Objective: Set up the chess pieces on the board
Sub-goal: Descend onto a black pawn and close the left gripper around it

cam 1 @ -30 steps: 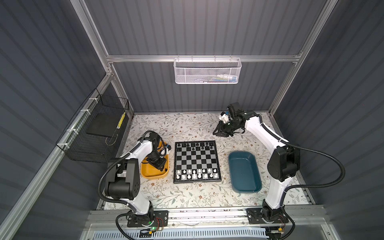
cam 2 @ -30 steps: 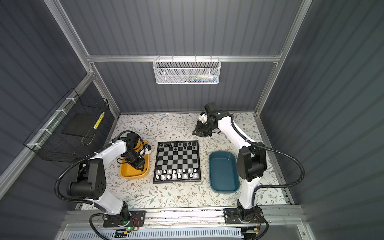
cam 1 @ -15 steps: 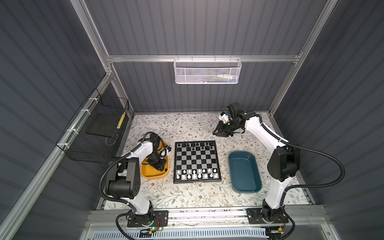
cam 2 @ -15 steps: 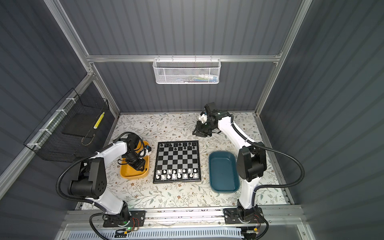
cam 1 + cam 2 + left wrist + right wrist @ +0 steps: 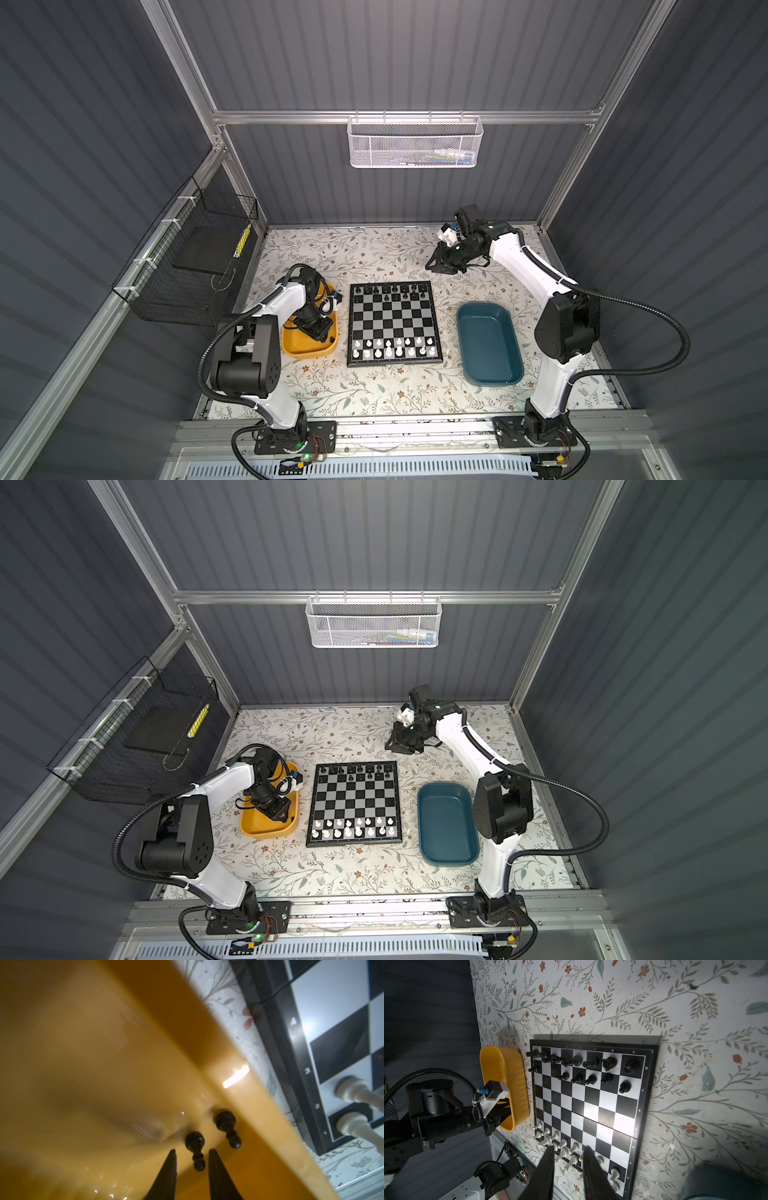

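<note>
The board (image 5: 394, 365) lies mid-table, with black chess pieces (image 5: 386, 289) on its far rows and white ones (image 5: 392, 348) on its near rows. My left gripper (image 5: 320, 332) reaches down into the yellow tray (image 5: 305, 352). In the left wrist view its jaws (image 5: 192, 1152) stand narrowly open around a standing black pawn (image 5: 195, 1141), with a gap on each side. A second black pawn (image 5: 226, 1124) stands beside it against the tray wall. My right gripper (image 5: 434, 266) hovers behind the board, open and empty (image 5: 570, 1148).
An empty teal tray (image 5: 488, 345) sits right of the board. A black wire basket (image 5: 195, 266) hangs on the left wall and a white mesh basket (image 5: 415, 143) on the back wall. The yellow tray's wall (image 5: 239, 1088) rises between the pawns and the board's rim (image 5: 299, 1043).
My left gripper has shifted slightly inside the yellow tray and its jaws have narrowed. The right arm has stayed still.
</note>
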Available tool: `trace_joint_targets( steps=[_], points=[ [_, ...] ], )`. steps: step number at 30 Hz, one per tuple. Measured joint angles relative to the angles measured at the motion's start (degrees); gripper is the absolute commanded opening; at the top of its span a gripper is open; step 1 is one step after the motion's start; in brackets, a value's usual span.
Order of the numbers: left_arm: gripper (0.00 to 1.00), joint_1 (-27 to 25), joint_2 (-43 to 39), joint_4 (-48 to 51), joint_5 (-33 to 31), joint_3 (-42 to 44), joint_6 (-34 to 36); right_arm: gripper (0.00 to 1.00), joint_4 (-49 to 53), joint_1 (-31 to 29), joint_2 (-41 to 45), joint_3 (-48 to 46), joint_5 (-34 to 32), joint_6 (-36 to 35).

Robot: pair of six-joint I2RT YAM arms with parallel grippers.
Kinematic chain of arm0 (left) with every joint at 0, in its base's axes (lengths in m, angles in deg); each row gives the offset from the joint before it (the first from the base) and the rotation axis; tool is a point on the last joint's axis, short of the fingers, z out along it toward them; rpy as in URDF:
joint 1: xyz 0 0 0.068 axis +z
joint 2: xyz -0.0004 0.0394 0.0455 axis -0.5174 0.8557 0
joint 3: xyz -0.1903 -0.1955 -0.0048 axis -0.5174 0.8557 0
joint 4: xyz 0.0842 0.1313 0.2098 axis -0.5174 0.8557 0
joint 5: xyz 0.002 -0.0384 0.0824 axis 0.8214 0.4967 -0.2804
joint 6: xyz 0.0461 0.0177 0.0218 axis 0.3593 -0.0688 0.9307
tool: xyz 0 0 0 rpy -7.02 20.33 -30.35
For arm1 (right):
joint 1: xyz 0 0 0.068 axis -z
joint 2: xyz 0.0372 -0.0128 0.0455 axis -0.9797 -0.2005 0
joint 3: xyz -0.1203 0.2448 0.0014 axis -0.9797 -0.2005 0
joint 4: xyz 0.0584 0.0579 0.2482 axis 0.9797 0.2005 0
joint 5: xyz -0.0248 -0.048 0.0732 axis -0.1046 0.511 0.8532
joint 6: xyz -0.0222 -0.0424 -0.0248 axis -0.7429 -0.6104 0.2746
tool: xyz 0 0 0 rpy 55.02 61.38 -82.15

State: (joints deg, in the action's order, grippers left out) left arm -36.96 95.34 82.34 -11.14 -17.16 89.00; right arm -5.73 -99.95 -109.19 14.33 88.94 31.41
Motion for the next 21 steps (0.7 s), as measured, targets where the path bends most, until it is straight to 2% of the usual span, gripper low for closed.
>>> trace_joint_targets(
  steps=[21],
  points=[
    [0.15,0.02,0.00,-0.02,0.00,0.26,0.00,0.27,0.00,-0.02,0.00,-0.76,0.00,-0.02]
  ],
)
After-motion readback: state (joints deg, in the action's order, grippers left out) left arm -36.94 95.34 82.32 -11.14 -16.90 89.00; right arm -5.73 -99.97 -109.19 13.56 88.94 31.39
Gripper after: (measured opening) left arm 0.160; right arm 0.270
